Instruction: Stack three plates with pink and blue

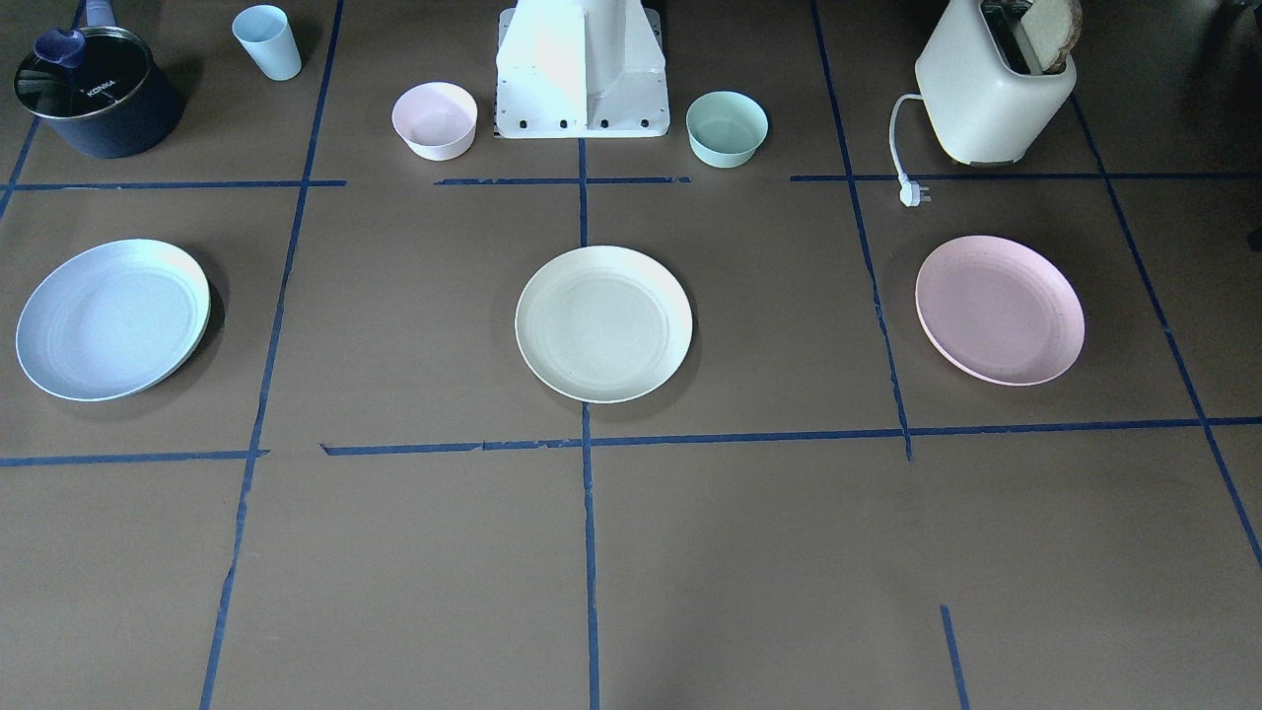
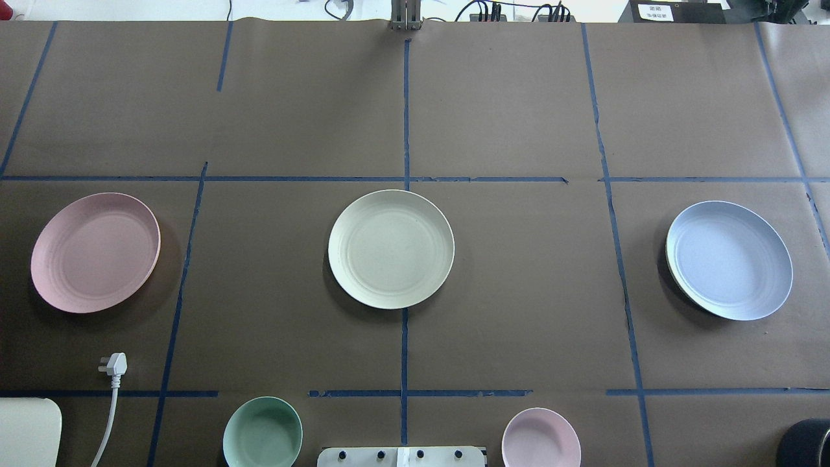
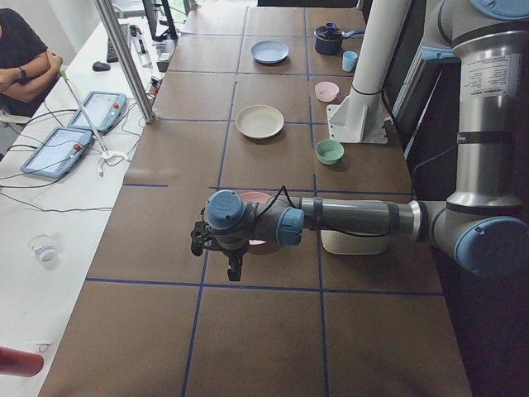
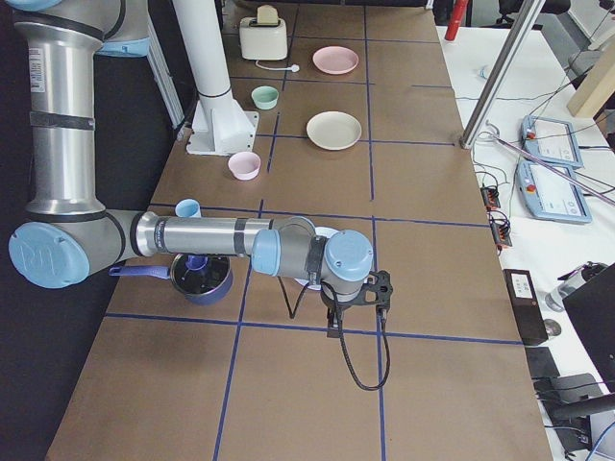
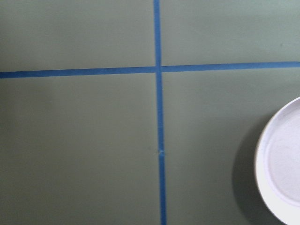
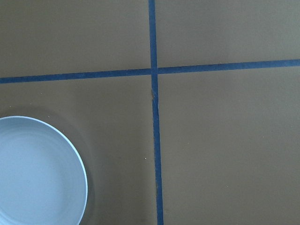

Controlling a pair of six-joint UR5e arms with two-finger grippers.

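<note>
Three plates lie unstacked in one row across the table [image 2: 519,292]: pink plate [image 2: 95,251] at the robot's left, cream plate [image 2: 391,248] in the middle, blue plate [image 2: 729,259] at its right, each well apart from the next. A greenish edge shows under one side of the blue plate; what it is cannot be told. Hanging just beside the pink plate is the left gripper [image 3: 234,269], and just beside the blue plate the right gripper [image 4: 333,323]. Both show only from the side cameras, so whether their fingers are spread or closed cannot be told. Step judged: first pick-up, nothing yet stacked. The plates are shallow and lie flat, so a grip on the raised rim from the outer side seems best, then a level carry and a centred set-down on the cream plate. Surface: brown paper, marked into squares with blue tape [image 2: 405,130], matte and flat. Along the robot's side stand a pink bowl [image 1: 435,119], green bowl [image 1: 727,127], toaster [image 1: 991,94] with its plug [image 1: 915,194] loose, lidded pot [image 1: 97,94] and cup [image 1: 267,41]. Room: a white desk [image 3: 50,215] with tablets [image 3: 58,151], and a person [image 3: 23,70] seated, arms folded.
</note>
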